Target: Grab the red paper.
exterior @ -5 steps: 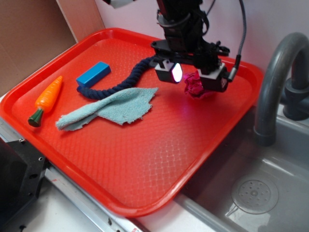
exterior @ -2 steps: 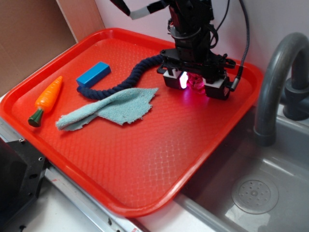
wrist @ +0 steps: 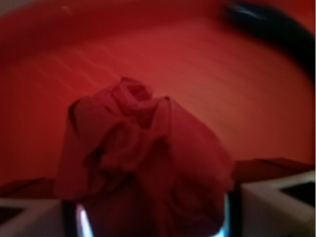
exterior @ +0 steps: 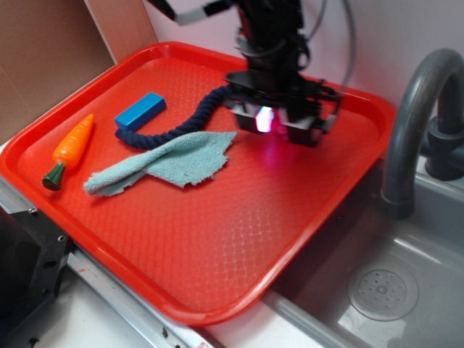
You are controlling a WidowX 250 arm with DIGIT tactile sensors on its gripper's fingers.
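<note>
Red paper [wrist: 143,163] crumpled between gripper [exterior: 279,123] fingers, long axis unclear.

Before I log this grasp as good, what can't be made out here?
- Exterior view: the red paper is hidden behind the gripper; the gripper body covers it.
- Wrist view: the paper's underside is cut off by the bottom edge, so finger contact is unclear.
- Wrist view: the rope is a blurred dark band at top right.
</note>
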